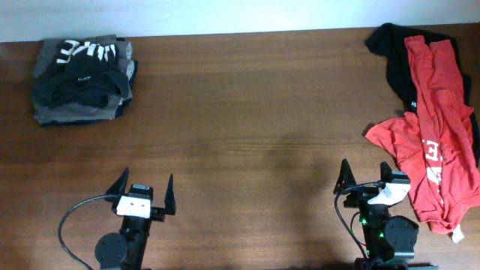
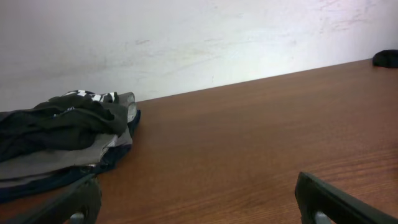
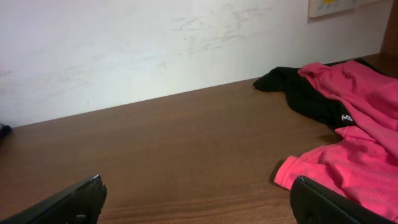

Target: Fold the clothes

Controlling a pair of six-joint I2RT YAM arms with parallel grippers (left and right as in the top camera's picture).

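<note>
**Item 1: red-orange T-shirt (image 1: 439, 142).** It lies unfolded and crumpled at the right edge of the table (image 1: 247, 112), stretched out from the far side towards the near side. White block lettering (image 1: 433, 154) shows partly on the rumpled chest. A small white tag (image 1: 457, 235) sits at the shirt's near end. One flap spreads out to the shirt's left. In the right wrist view the shirt (image 3: 367, 162) fills the right side.

**Item 2: black garment (image 1: 390, 52).** It lies partly under the far end of the T-shirt and sticks out to the shirt's left and beyond it. A small white mark shows on it in the right wrist view (image 3: 298, 93).

**Item 3: pile of dark grey and black garments (image 1: 82, 79).** It is well apart from the T-shirt, across the table at the far left. White lettering shows on top. The left wrist view (image 2: 62, 134) shows it stacked loosely.

**Item 4: right claw (image 1: 364, 163).** It is just left of the T-shirt's near half, with its jaws spread wide and nothing between them (image 3: 198, 182). Whether it touches the cloth cannot be told.

**Item 5: left claw (image 1: 148, 174).** It is well to the left of the T-shirt, also spread wide and empty (image 2: 198, 180), with bare wood between its fingers.
</note>
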